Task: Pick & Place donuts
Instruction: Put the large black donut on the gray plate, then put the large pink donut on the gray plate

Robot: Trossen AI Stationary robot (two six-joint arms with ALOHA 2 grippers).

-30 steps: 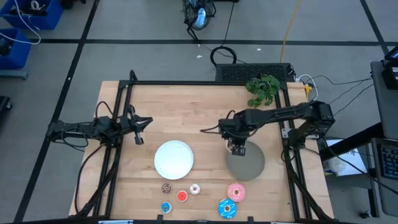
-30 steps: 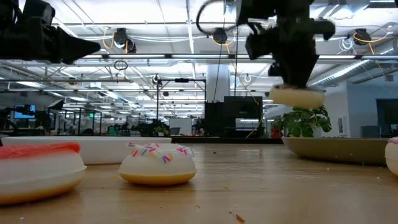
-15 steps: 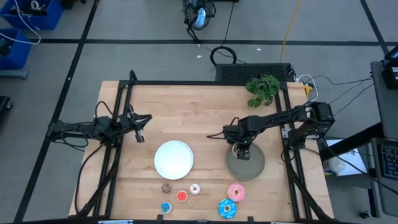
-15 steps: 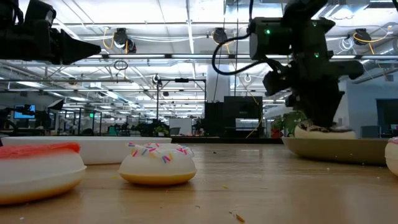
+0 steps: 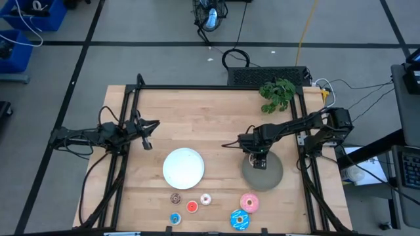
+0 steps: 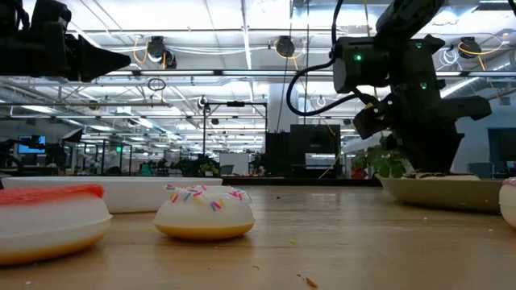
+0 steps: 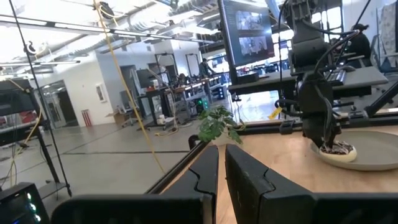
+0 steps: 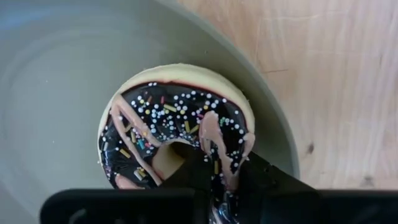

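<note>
Right wrist view: right gripper (image 8: 214, 171) fingers pinch chocolate pink-drizzled ring donut (image 8: 177, 134), resting on round grey plate (image 8: 56, 81); left gripper (image 7: 222, 165) fingers closed, empty.

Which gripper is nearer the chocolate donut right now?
Right. The right gripper is down on the chocolate donut, fingers at its ring on the grey plate. The left gripper waits far across the table, beyond the white plate.

The left gripper (image 7: 222, 171) shows its two dark fingers (image 7: 205, 168) nearly together, a thin gap between them, nothing held. Across the wooden counter (image 7: 280, 155), the right gripper (image 7: 326, 142) reaches down onto a chocolate donut (image 7: 336, 151) lying on the grey plate (image 7: 373, 158). A green plant (image 7: 217, 124) stands at the counter's far edge.
</note>
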